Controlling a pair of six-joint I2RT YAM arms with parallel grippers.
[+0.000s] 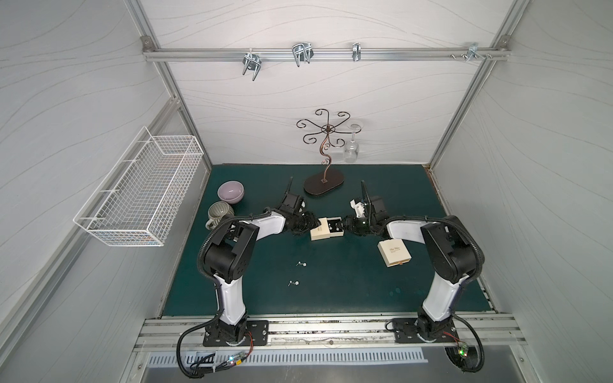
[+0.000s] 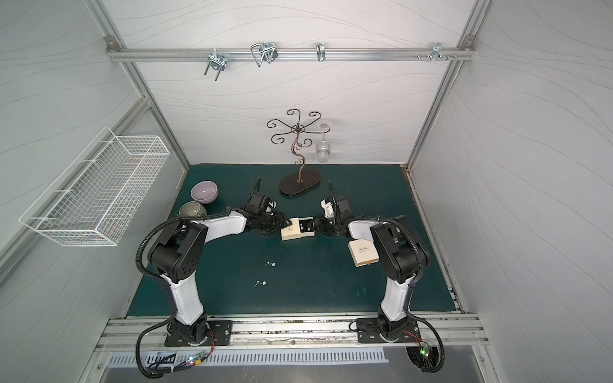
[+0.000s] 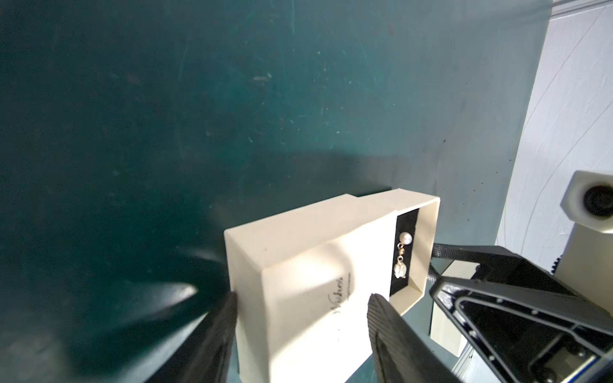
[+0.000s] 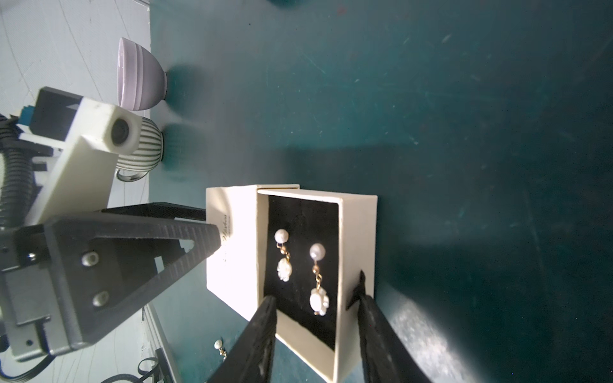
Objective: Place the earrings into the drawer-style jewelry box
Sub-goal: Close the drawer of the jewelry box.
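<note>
Two earrings [image 4: 284, 269] inside open jewelry box [image 4: 358, 232]

We see the left gripper [image 3: 303, 298] with its ribbed black fingers [image 3: 222, 331] pressed on either side of the cream jewelry box [image 3: 298, 252]. Its drawer [image 3: 428, 238] stands partly out toward the right gripper [image 3: 434, 268] (fingertips at the end wall). That bares two pearl earrings [image 3: 402, 257] on the black lining, above the green mat [image 3: 232, 99].
</note>
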